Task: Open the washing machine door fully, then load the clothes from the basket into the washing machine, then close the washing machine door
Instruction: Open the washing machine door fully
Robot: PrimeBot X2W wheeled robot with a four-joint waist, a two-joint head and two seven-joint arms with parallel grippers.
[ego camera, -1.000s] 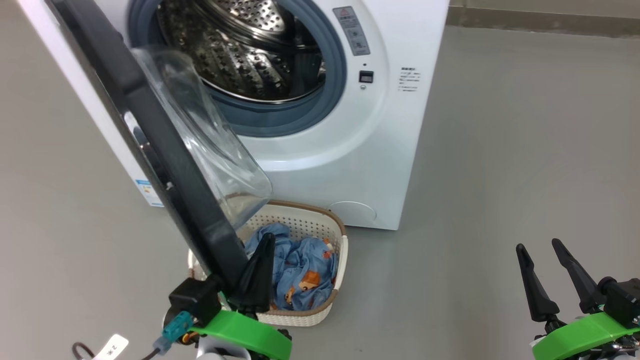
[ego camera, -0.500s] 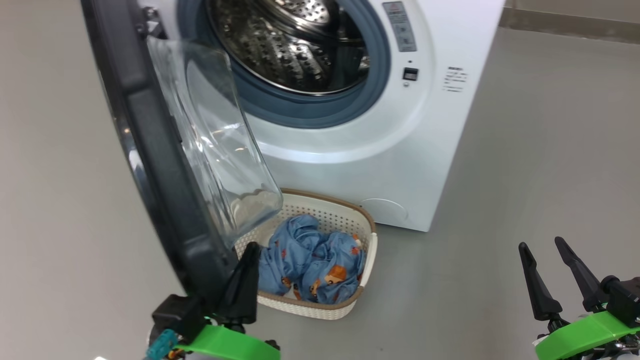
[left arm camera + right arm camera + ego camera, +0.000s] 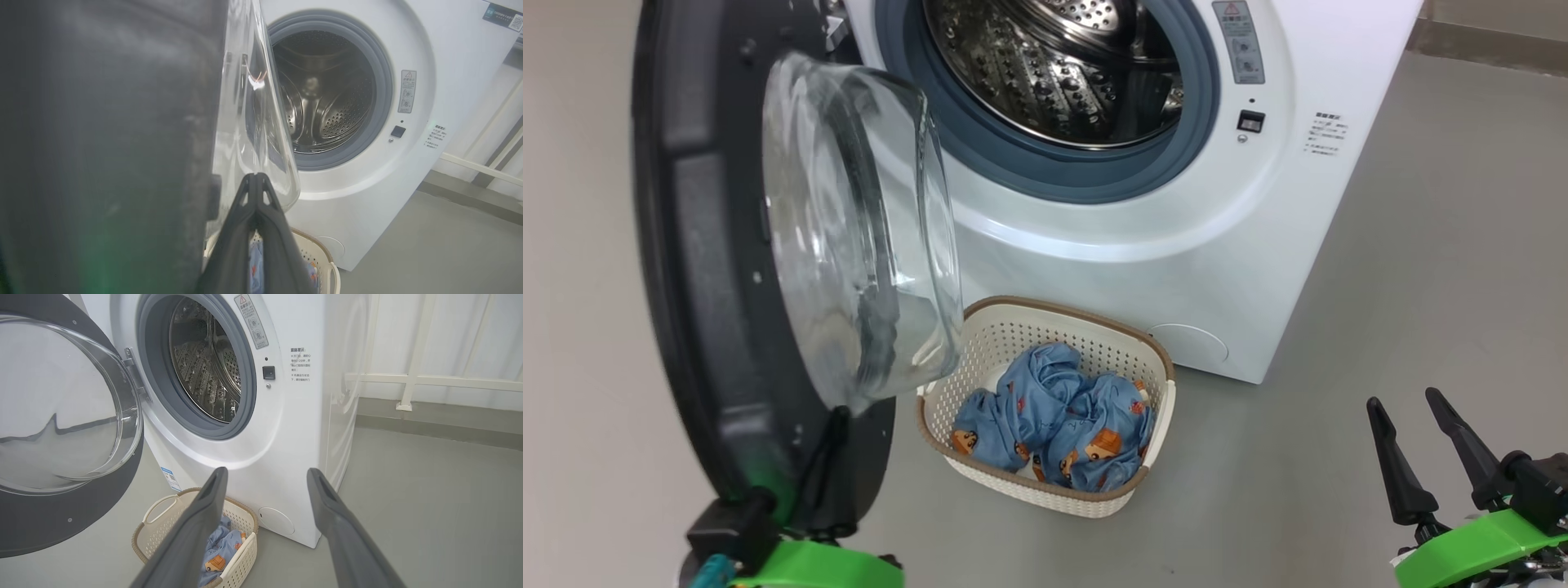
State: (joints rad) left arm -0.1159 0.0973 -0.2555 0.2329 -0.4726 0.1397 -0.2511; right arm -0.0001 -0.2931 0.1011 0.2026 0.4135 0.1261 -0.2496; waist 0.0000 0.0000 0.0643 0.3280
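Now swung wider: a second ago the washing machine door stood almost edge-on to my head camera, its glass bowl hanging over the basket. It has since turned to show me its inner face, and the basket lies uncovered. My head camera has shifted as well, so the whole scene sits further right in its view.

My left gripper has followed the door's lower rim. Its fingers are pressed together with nothing between them, and they lie along the inner side of the black rim just beneath the bowl. Whether they bear on the rim I cannot tell. My right gripper stays as it was, fingers spread wide and empty, well off to the right above the grey floor.

Just right of my left gripper the basket sits on the floor, with the clothes crumpled inside it. Above that gripper the bowl bulges out, its lower edge crossing the basket's left corner in the head view. Beyond the basket stands the washing machine, its grey gasket ringing the steel drum.
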